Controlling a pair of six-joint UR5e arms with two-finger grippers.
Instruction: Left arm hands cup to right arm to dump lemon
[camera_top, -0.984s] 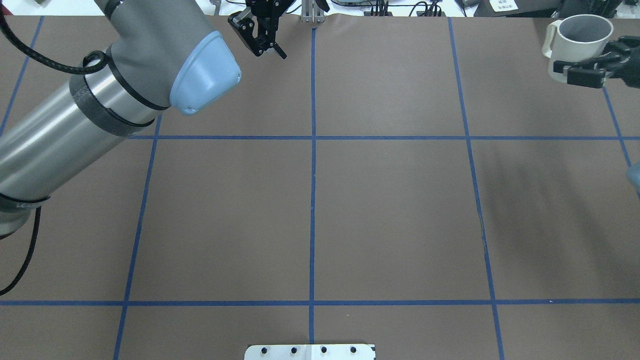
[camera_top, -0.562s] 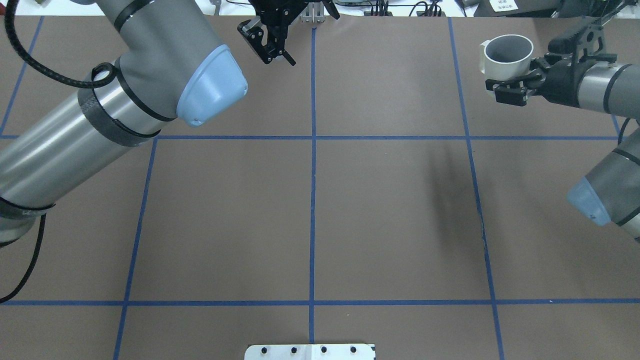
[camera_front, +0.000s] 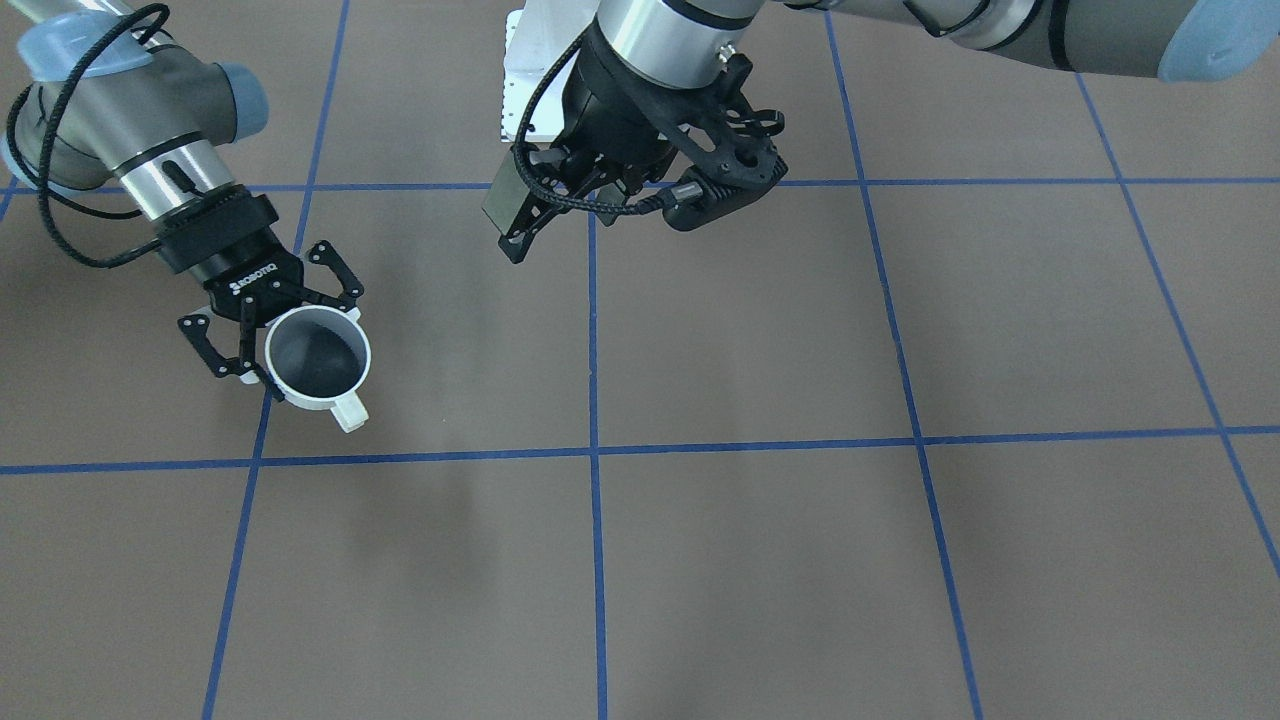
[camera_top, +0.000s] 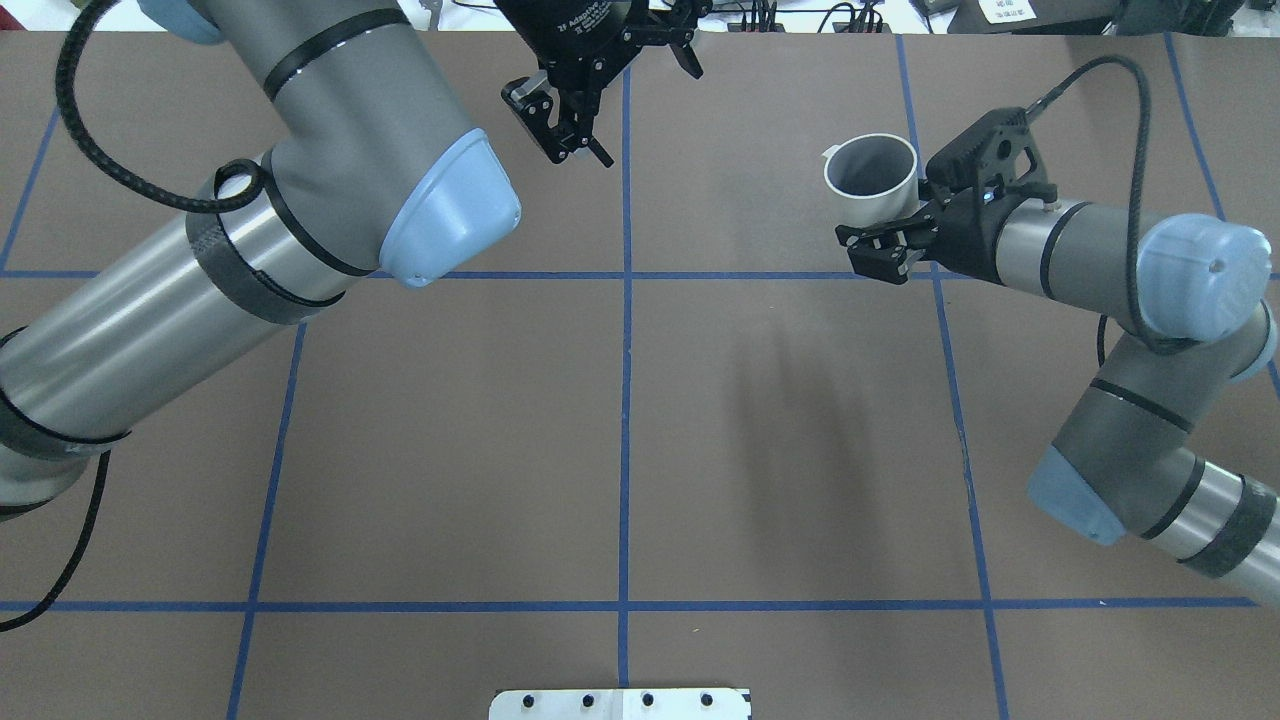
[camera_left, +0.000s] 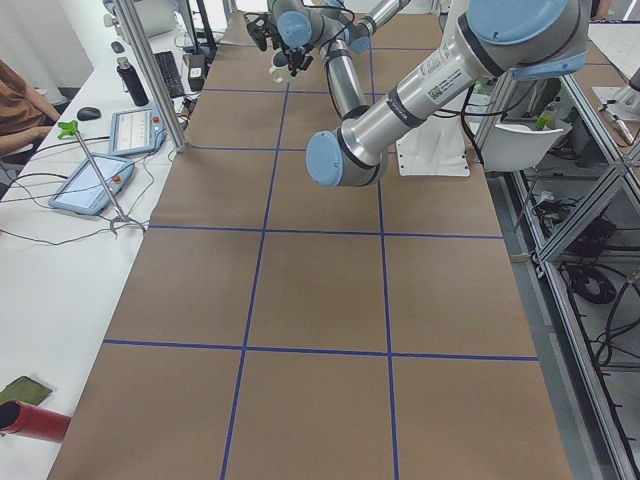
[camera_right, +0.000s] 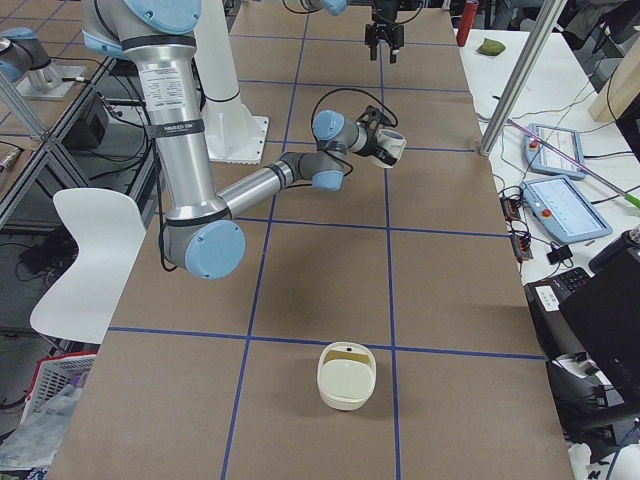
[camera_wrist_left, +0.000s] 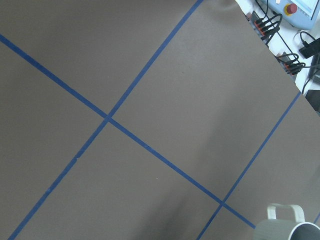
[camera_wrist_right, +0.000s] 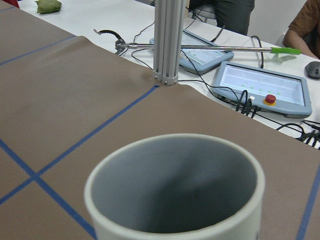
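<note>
Cup (camera_top: 870, 168) clamped across its body by right tool (camera_front: 297, 335).
Rigid, glazed, judged slippery and breakable; wall grip favoured over handle (camera_front: 350, 412). Left tool (camera_top: 570, 135) spread, empty.

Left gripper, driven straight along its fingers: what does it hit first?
Probably bare table near the blue centre line; the left gripper points down with nothing under it. The cup, held by the right gripper, sits off to one side.
</note>
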